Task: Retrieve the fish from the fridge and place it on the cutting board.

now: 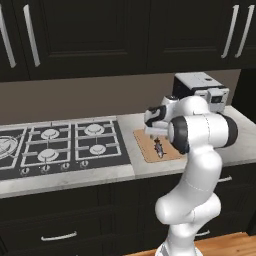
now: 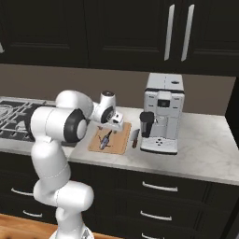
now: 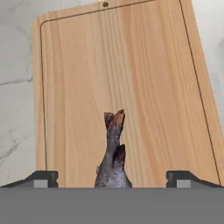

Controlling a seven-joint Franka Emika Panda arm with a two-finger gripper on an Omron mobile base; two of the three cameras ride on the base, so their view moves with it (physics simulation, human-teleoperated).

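Observation:
The small dark grey fish (image 1: 159, 148) (image 2: 106, 139) lies flat on the light wooden cutting board (image 1: 146, 145) (image 2: 120, 140), which rests on the marble counter. My gripper (image 1: 157, 136) (image 2: 110, 129) hangs just above the fish, pointing down. In the hand view the fish (image 3: 113, 162) points its tail up the cutting board (image 3: 127, 65), and the gripper (image 3: 112, 179) is open, each dark fingertip (image 3: 41, 178) standing wide of the fish without touching it. The fridge is out of view.
A black gas hob (image 1: 60, 142) lies left of the board. A white coffee machine (image 2: 162, 112) (image 1: 202, 87) stands to its right, with a knife (image 2: 135, 137) on the counter between them. Dark cabinets hang above.

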